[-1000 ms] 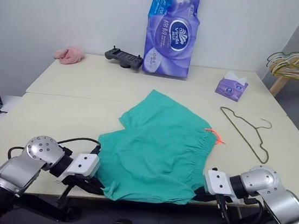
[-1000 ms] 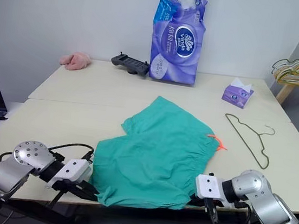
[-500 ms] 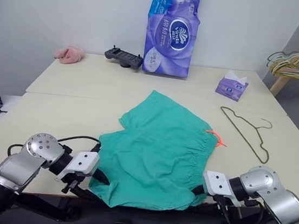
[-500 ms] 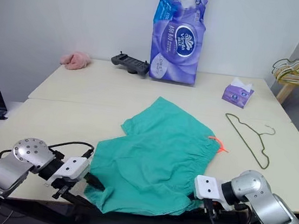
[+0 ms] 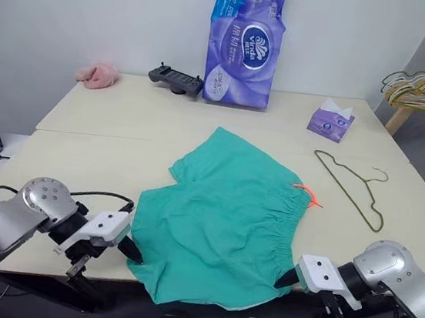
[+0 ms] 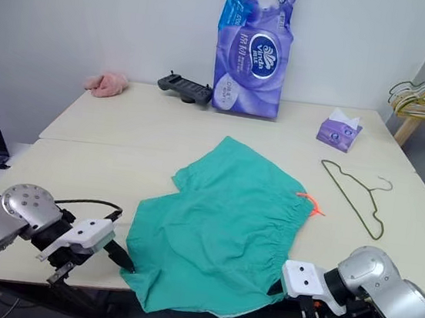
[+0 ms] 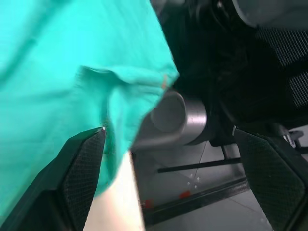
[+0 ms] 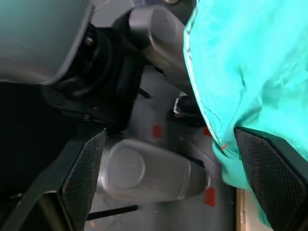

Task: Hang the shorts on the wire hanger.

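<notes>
The teal-green soft cloth shorts lie flat at the table's near edge, well apart from the thin olive-grey wire hanger; light and limp, they likely need gripping at the gathered waistband, both grippers spread and empty.

- From my seat one thing that carries print is the purple tissue pack standing at the far edge of the table. I can see a round dark-blue emblem with a white flower-like logo on its front, and white characters to the left of it, but I cannot read any of them.
- The small purple tissue box near the far right corner of the table has a printed pattern; I can make out no words on it.
- I can read no other labels, numbers or signs.
</notes>
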